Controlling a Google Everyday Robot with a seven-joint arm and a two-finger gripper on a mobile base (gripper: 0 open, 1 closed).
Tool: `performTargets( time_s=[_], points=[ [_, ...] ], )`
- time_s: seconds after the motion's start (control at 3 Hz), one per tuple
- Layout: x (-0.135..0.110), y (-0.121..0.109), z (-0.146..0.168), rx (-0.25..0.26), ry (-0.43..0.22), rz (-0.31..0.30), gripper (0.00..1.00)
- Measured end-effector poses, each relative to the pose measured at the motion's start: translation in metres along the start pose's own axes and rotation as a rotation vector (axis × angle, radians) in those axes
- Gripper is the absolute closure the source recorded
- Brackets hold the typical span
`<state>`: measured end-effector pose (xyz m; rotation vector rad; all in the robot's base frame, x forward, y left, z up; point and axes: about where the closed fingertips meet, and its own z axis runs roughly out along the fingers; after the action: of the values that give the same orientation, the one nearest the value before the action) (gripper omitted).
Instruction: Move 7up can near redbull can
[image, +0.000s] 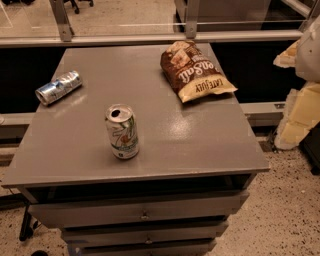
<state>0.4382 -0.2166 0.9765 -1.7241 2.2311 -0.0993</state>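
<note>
One 7up can stands upright on the grey table, near the front edge and a little left of centre. Its silver top shows a dark opening; what is inside cannot be seen. The redbull can lies on its side near the left edge, further back and well apart from the 7up can, with bare tabletop between them. A brown chip bag lies flat at the back right, apart from both cans, and I cannot tell whether it is sealed. Under the top, three drawers are stacked, each with a small knob, and a dark gap runs above the uppermost. The gripper appears as pale shapes at the right edge, off the table and away from all items. Its jaws are wide apart.
</note>
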Motion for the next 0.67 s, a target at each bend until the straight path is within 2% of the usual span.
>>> performTargets(
  time_s=[0.33, 0.67],
  points=[
    [0.000, 0.000, 0.000, 0.000, 0.000, 0.000, 0.00],
    [-0.013, 0.006, 0.012, -0.031, -0.087, 0.046, 0.00]
  ],
)
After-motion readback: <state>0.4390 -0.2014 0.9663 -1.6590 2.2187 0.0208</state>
